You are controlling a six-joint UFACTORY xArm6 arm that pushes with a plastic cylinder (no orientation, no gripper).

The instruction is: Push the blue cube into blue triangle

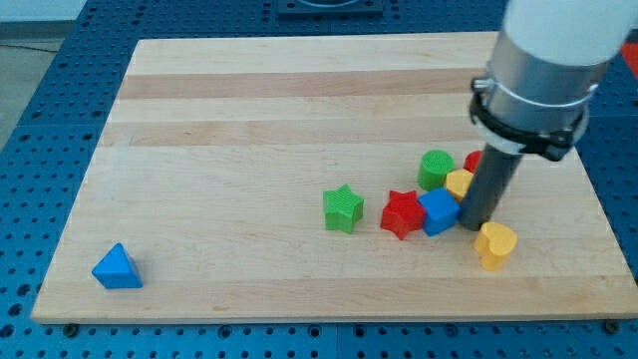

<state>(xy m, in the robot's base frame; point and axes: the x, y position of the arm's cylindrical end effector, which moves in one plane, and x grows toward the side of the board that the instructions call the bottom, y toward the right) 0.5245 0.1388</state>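
Note:
The blue cube (437, 211) sits right of centre on the wooden board (249, 120), touching a red star (402, 213) on its left. The blue triangle (117, 267) lies far away near the board's bottom-left corner. My tip (471, 224) rests on the board right against the blue cube's right side, under the dark rod. A yellow block (459, 182) sits just above the cube, next to the rod.
A green star (343, 208) lies left of the red star. A green block (436, 169) is above the cube. A red block (475, 161) peeks out behind the rod. A yellow block (495, 243) lies below right of my tip.

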